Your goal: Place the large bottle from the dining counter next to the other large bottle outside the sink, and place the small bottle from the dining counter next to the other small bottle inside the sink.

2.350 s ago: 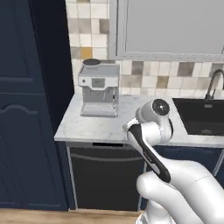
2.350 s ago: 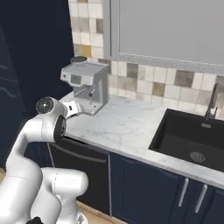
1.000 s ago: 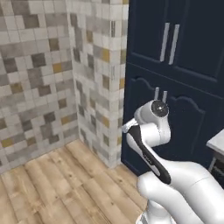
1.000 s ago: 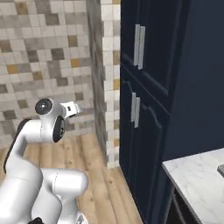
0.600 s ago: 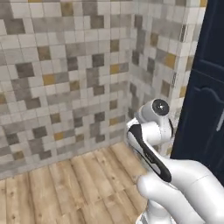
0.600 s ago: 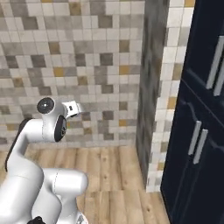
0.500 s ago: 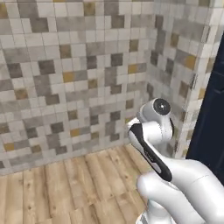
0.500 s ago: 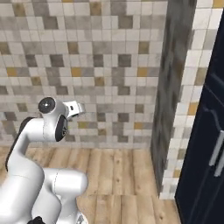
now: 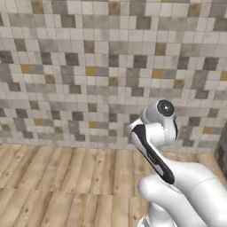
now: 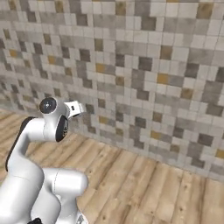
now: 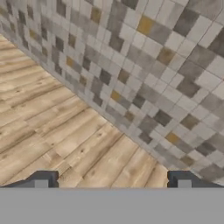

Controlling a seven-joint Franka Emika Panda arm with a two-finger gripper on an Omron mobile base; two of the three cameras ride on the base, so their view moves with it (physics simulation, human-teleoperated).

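A white Franka arm on its mobile base faces a mosaic tiled wall (image 9: pixel 88 66) above a wooden plank floor (image 9: pixel 57 177), the arm folded close over the base. In the hand view the gripper (image 11: pixel 112 179) shows its two dark fingertips (image 11: pixel 41 178) set far apart with only floorboards between them, carrying nothing.

Neither bottle, the dining counter nor the sink can be seen against this wall, so where they lie relative to the gripper cannot be told from here; they are judged to be somewhere off to a side or behind the base.

The step in hand appears to be travel toward the dining counter for the first pick-up. Doing it well likely means keeping the arm tucked while the base turns away from the tiled wall, holding the jaws wide, and stopping square to the counter with the bottles within easy reach before extending.
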